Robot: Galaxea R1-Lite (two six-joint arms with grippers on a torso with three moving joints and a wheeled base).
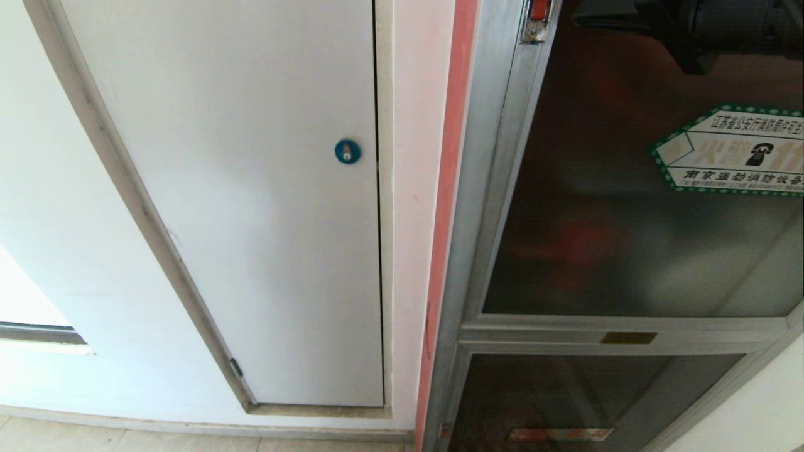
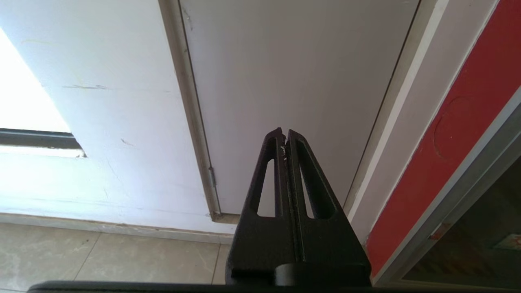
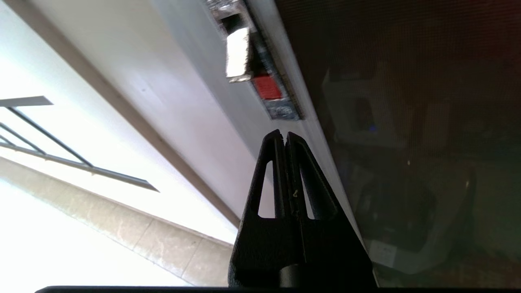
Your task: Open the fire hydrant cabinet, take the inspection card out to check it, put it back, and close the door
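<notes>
The fire hydrant cabinet (image 1: 483,188) fills the right of the head view, its silver frame against a red strip. Its door (image 1: 628,238), dark tinted glass with a green-edged hexagonal sticker (image 1: 735,150), lies flat in the frame. A silver latch with a red tab (image 3: 244,61) sits on the door's frame edge. My right gripper (image 3: 284,136) is shut and empty, pointing at the frame just short of that latch; part of the right arm (image 1: 691,31) shows dark at the top right. My left gripper (image 2: 284,134) is shut, low down, facing the white panel. The inspection card is hidden.
A white panel (image 1: 251,220) with a blue round lock (image 1: 347,151) stands left of the cabinet. A smaller lower glass panel (image 1: 565,402) sits under the door, with a brass plate (image 1: 628,338) between them. Pale floor tiles (image 2: 101,256) run along the wall's foot.
</notes>
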